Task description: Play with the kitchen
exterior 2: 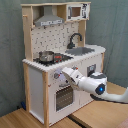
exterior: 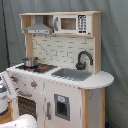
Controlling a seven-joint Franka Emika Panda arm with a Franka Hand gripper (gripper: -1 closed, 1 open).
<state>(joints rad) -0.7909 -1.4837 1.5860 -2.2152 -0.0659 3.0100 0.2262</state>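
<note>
Toy kitchen (exterior 2: 60, 60) stands upright on the wooden floor (exterior 2: 20, 120) before a grey curtain; pot (exterior 2: 46, 56) on its stovetop. Gripper (exterior 2: 65, 73) sits at the knob panel above the oven door (exterior 2: 64, 96). Cannot tell its finger state.

one kitchen (exterior: 60, 75), one pot (exterior 2: 46, 56), one faucet (exterior: 83, 59), one microwave (exterior: 73, 23)

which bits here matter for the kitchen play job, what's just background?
In play: kitchen; its knobs, oven door, pot, sink, faucet, microwave, hood; the arm's pincer at the knob panel.

Background: grey curtain, wooden floor.
</note>
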